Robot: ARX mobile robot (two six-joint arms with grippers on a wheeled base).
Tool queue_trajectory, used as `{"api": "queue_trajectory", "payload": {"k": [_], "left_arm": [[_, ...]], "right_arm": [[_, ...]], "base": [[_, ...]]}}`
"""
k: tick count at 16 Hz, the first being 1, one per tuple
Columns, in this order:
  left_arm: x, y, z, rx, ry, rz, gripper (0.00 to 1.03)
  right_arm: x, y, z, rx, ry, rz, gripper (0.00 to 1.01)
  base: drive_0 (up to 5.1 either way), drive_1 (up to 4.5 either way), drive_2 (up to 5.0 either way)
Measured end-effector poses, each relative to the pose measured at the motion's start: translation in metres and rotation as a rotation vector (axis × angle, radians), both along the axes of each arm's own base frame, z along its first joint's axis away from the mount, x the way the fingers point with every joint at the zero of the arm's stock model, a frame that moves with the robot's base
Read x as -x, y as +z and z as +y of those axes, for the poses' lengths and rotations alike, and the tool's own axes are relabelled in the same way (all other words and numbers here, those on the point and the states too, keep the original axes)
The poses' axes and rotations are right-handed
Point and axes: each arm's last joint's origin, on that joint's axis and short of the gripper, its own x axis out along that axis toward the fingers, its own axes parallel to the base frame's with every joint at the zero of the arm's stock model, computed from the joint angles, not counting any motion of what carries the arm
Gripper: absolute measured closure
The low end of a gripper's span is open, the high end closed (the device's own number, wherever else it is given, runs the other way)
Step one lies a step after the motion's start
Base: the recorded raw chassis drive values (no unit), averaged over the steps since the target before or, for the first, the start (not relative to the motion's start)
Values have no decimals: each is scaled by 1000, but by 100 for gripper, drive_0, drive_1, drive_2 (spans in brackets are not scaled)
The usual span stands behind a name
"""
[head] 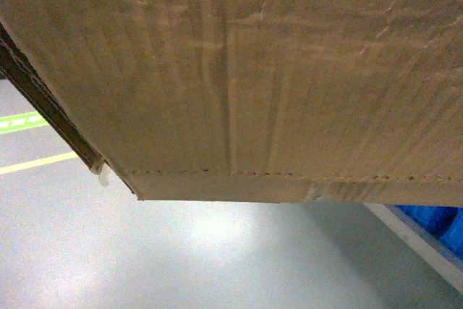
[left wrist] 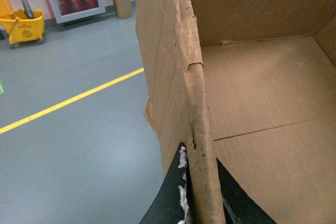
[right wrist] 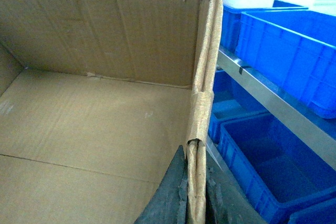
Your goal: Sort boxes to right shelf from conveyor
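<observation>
The robot has the cardboard box (head: 239, 70) up off the ground, gripped by 2 opposite walls, and I judge it to be in the carry step, between the conveyor, which none of the 3 views shows, and the shelf. The box hangs high and close in front of the head camera, its corrugated wall filling most of that view, with bare grey floor (head: 217, 258) below it and a yellow floor line (head: 36, 163) off to the left. The left gripper (left wrist: 195, 192) is pinched on the box's left wall, one dark finger outside and one inside the ragged edge, seen from the wrist looking along the wall into the empty interior. The right gripper (right wrist: 195, 195) is clamped the same way on the right wall, whose doubled edge runs up between its fingers. Just beyond that wall sits a steel-framed rack (right wrist: 273, 106) holding blue plastic bins (right wrist: 294, 51) on at least 2 tiers, so the box is now beside the right-hand shelving. The next move, as I read it, calls for bringing the box level with a free tier and setting it down squarely before either grip lets go; whether a free tier lies within reach I cannot tell from here. Both arms look held up and spread to the box's width.
</observation>
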Motion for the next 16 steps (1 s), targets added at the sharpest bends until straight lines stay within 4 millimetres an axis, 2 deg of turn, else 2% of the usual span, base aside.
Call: {"api": "queue_trajectory", "payload": {"k": [16], "left_arm": [[0, 0, 0, -1, 0, 1, 100]], "right_arm": [[0, 0, 0, 0, 1, 0, 98]], "base": [[-482, -322, 299]]}}
